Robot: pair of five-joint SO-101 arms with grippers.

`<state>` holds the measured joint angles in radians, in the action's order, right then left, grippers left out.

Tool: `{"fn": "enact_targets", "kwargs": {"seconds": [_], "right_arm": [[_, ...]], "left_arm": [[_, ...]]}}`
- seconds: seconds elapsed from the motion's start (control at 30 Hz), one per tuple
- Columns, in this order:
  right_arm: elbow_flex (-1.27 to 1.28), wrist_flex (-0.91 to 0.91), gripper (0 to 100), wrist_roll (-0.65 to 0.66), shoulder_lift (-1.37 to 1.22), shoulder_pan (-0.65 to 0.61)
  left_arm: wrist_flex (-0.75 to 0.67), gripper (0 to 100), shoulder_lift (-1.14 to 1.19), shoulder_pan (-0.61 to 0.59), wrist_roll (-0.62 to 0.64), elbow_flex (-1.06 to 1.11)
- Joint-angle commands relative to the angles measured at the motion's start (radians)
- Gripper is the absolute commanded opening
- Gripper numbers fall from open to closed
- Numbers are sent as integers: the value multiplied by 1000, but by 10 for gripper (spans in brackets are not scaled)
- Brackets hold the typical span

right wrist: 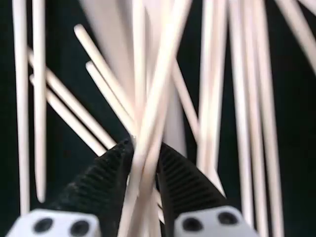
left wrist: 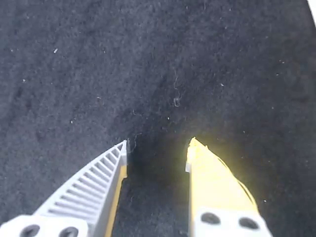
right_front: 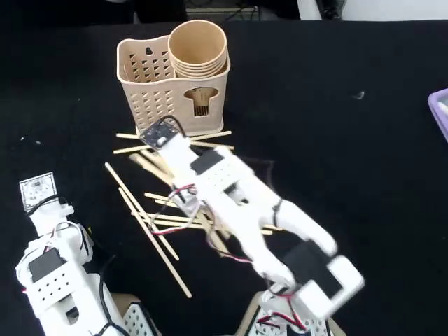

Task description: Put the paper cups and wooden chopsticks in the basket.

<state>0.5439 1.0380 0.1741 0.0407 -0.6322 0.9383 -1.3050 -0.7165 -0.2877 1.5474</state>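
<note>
A beige perforated basket (right_front: 143,84) stands at the back of the black table with a stack of paper cups (right_front: 199,45) in its right compartment. Several wooden chopsticks (right_front: 157,234) lie scattered in front of it. My right gripper (right wrist: 145,147) hangs over this pile, just in front of the basket, and its black fingers (right wrist: 106,173) are shut on a few chopsticks (right wrist: 153,113). In the high view the right gripper (right_front: 164,147) sits under its own wrist. My left gripper (left wrist: 157,145) is open above bare black cloth at the front left, near the left arm (right_front: 45,210).
A purple object (right_front: 439,108) shows at the right edge of the table. Both arm bases stand at the front edge. The right arm lies diagonally across the chopstick pile and hides part of it.
</note>
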Motion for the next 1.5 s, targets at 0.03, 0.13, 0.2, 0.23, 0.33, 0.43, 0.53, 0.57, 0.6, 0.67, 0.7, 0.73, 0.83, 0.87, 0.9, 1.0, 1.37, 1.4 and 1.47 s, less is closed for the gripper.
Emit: {"fn": "enact_targets", "kwargs": {"seconds": [0.03,0.13,0.2,0.23,0.33,0.43,0.53,0.57,0.6,0.67,0.7,0.73,0.83,0.87,0.9,1.0,1.37,1.4,1.47], "right_arm": [[117,57,11,141,208,89],[217,29,11,218,262,169],[265,0,11,245,286,203],[280,-8,11,253,292,213],[295,-8,11,255,315,219],[295,14,15,255,315,219],[297,15,22,255,297,219],[297,12,41,255,288,219],[297,11,68,255,277,219],[295,-5,116,255,251,215],[297,-17,126,255,237,215],[297,-29,126,255,223,216],[295,-63,115,255,180,219],[295,-72,87,255,171,219],[295,-81,46,255,168,219],[295,-80,18,253,177,219],[355,-150,16,249,220,213],[367,-167,16,252,214,213],[386,-180,24,253,200,213]], "left_arm": [[-5,202,-11,8,8,-7],[-5,202,-11,8,8,-7],[-5,202,-11,8,8,-7],[-5,202,-11,8,8,-7],[-5,202,-11,8,8,-7],[-5,202,-11,8,8,-7],[-5,202,-11,8,8,-7],[-5,202,-11,8,8,-7],[-5,202,-11,8,6,-7],[-5,202,-11,8,6,-7],[-5,202,-11,8,6,-7],[-5,202,-11,8,6,-7],[-5,202,-11,8,6,-7],[-5,202,-11,8,6,-7],[-5,202,-11,8,6,-7],[-5,202,-11,8,6,-7],[-5,202,-11,8,6,-5],[-5,202,-11,8,6,-4],[-5,202,-11,8,6,-2]]}}
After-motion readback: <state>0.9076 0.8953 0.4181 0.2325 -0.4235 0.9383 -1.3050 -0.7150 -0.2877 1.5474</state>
